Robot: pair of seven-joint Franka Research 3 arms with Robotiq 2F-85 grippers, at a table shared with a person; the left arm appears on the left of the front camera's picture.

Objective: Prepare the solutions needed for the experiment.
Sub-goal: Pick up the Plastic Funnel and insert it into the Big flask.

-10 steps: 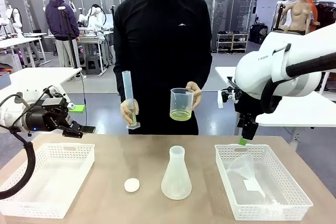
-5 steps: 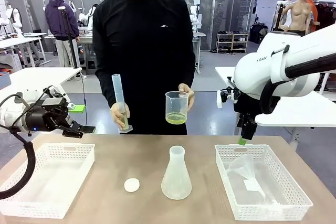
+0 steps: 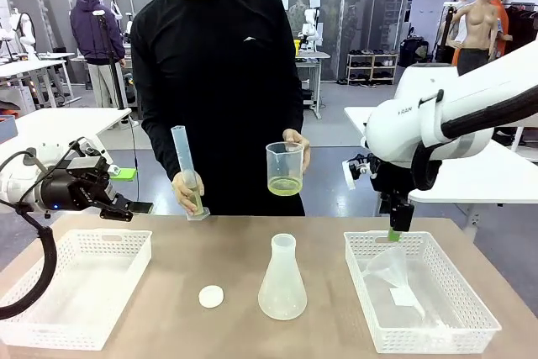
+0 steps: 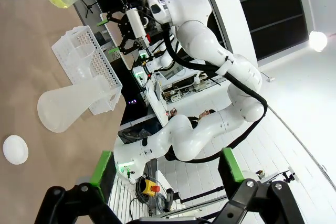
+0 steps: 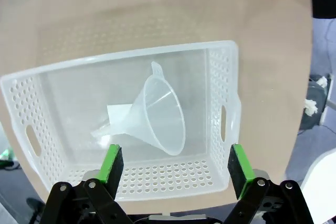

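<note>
Solution [image 3: 285, 185] lies shallow in a held beaker [image 3: 285, 157] behind the flask [image 3: 282, 287] — right gripper [image 5: 176, 167], to the flask's right, and left gripper [image 4: 167, 167] both gape wide.

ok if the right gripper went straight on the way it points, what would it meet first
Probably the funnel lying in the basket: the right gripper points down at it, jaws open. Depth is unclear.

Bright, even overhead light; wrist views bend at edges.
</note>
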